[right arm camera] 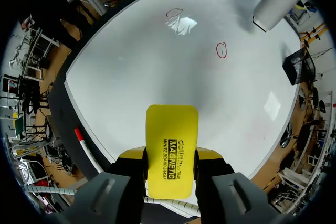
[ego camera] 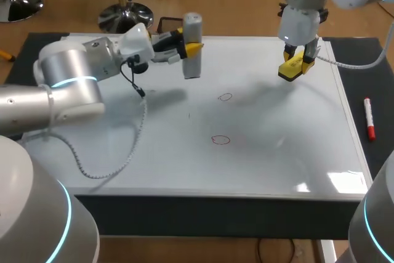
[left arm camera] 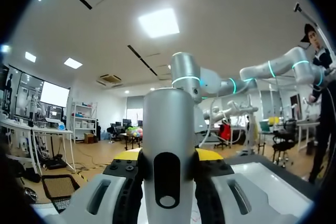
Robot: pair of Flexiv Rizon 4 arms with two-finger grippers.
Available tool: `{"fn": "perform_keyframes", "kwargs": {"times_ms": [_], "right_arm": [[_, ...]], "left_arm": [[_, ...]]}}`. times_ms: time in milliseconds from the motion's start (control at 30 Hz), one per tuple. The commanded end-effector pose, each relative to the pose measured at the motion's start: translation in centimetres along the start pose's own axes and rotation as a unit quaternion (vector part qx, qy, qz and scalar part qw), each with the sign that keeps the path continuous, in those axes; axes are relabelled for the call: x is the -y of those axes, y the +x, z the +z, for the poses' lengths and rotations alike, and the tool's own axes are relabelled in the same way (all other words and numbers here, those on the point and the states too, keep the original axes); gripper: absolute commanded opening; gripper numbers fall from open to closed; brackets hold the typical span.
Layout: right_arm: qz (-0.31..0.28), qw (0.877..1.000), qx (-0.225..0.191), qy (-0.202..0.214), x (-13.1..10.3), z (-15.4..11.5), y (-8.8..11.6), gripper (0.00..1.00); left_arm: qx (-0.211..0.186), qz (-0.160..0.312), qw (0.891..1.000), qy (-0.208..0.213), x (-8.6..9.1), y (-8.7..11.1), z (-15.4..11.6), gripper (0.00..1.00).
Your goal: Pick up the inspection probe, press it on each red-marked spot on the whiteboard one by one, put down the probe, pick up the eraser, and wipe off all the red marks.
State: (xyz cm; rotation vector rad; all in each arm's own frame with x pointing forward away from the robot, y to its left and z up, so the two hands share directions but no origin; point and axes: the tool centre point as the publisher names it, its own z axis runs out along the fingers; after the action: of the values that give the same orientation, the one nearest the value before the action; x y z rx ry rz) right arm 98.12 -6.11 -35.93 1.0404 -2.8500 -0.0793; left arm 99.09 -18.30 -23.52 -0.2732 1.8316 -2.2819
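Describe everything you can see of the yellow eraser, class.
The flat yellow block eraser, plastic by its look, has rounded corners and black print on one face. Both fingers of the right hand clamp it from two sides. It juts out past them, above the far right part of the white whiteboard, seemingly not touching it.

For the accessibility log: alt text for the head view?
The left gripper holds the grey probe upright over the whiteboard's far middle; right gripper holds the yellow eraser above its far right. Two red circles sit mid-board; a red marker lies beside the board.
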Motion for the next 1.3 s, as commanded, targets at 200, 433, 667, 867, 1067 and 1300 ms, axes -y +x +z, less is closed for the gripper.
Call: {"fn": "perform_keyframes", "kwargs": {"times_ms": [200, 433, 667, 867, 1067, 1300], "right_arm": [[-0.001, 1.000, 0.000, 0.001, 0.0, -0.1, 0.1, 0.00], [-0.001, 1.000, 0.000, 0.001, 0.0, -0.1, 0.1, 0.00], [-0.001, 1.000, 0.000, 0.001, 0.0, -0.1, 0.1, 0.00], [-0.001, 1.000, 0.000, 0.001, 0.0, -0.1, 0.1, 0.00], [-0.001, 1.000, 0.000, 0.001, 0.0, -0.1, 0.1, 0.00], [-0.001, 1.000, 0.000, 0.001, 0.0, -0.1, 0.1, 0.00]], "left_arm": [[0.034, 0.011, 0.999, -0.005, 1.3, -1.7, -2.7, 0.00], [0.057, 0.019, 0.998, -0.008, 1.7, -2.8, -4.5, 0.00], [0.085, 0.021, 0.996, -0.004, 1.8, -3.7, -6.3, 0.00], [0.104, 0.025, 0.994, 0.001, 2.0, -4.3, -7.8, 0.00], [0.117, 0.027, 0.993, 0.007, 2.1, -4.5, -8.3, 0.00], [0.118, 0.026, 0.993, 0.009, 2.1, -4.5, -8.4, 0.00]]}}
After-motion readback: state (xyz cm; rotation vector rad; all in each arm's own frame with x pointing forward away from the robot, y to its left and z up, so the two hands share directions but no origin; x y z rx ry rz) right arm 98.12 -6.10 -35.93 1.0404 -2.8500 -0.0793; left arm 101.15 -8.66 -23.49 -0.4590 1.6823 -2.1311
